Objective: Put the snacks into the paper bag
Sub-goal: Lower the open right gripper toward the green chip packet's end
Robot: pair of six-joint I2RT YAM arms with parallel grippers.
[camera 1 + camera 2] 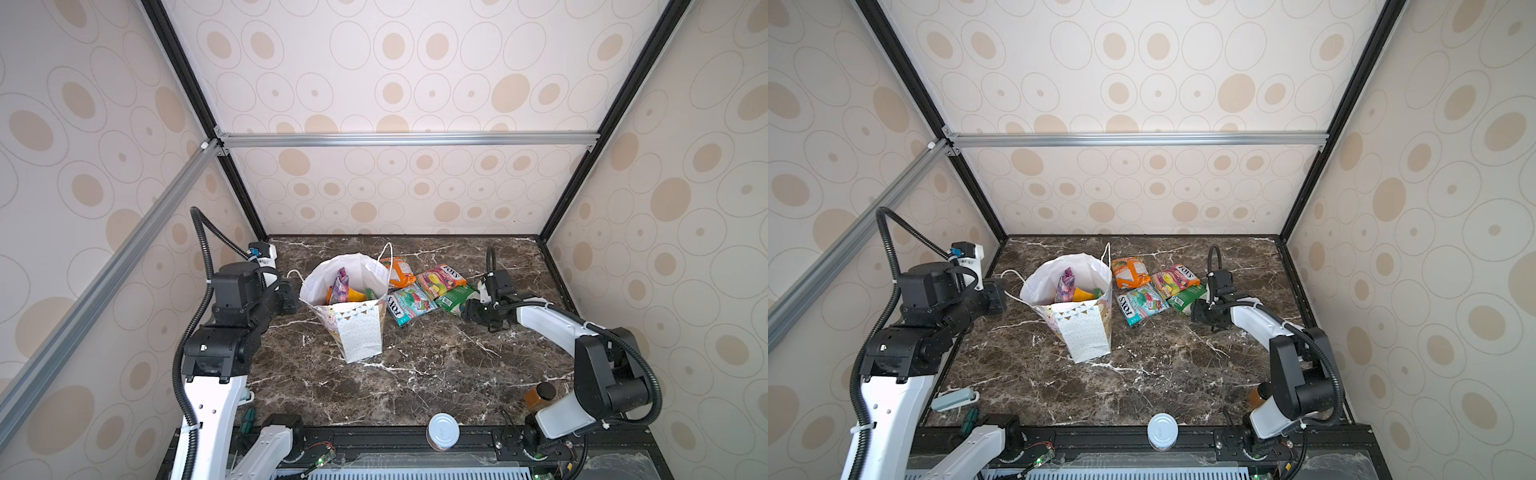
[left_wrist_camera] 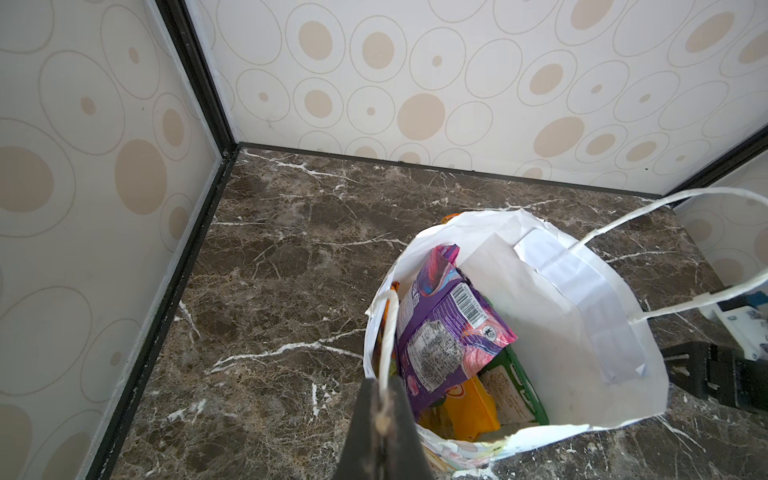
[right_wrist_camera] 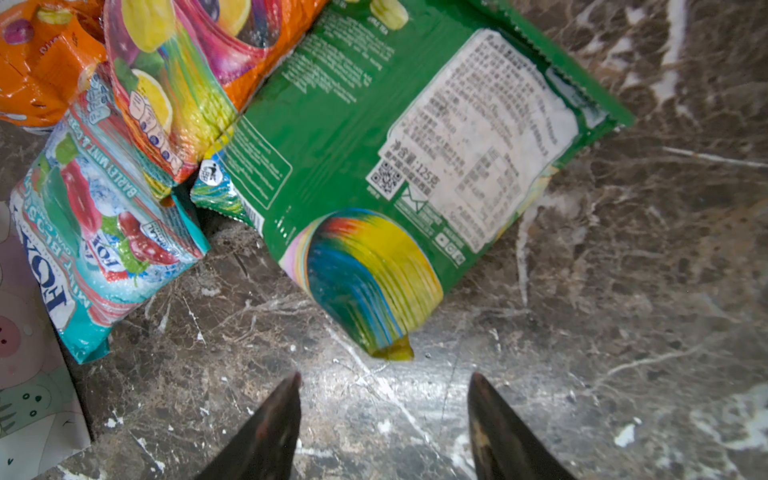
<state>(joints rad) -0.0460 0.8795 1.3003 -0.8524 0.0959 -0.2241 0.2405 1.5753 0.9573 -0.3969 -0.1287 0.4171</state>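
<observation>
Brown marble tabletop (image 1: 415, 374) lies before us, with a silver-lidded can (image 1: 443, 430) and an amber bottle (image 1: 539, 395) nearest. Farther in, the paper bag (image 1: 357, 336) stands open with a purple packet (image 2: 449, 324) inside. Our left gripper (image 2: 381, 384) is pinched tight on its cord handle (image 2: 388, 332). Our right gripper (image 3: 384, 376) is spread and empty, just short of the green packet (image 3: 374, 145). The teal packet (image 1: 409, 305), pink packet (image 1: 440, 278) and orange packet (image 1: 399, 272) lie beyond.

Just ahead of the right gripper (image 3: 385, 376), whose fingers (image 3: 270, 428) look matt black plastic, a green packet (image 3: 374, 145) of glossy crinkled plastic film lies on the polished brown marble-look tabletop (image 3: 623, 291). The paper bag (image 2: 561, 332) beside the left gripper (image 2: 380, 386) is matt white paper; its cord handle (image 2: 387, 332), pinched there, is twisted paper
</observation>
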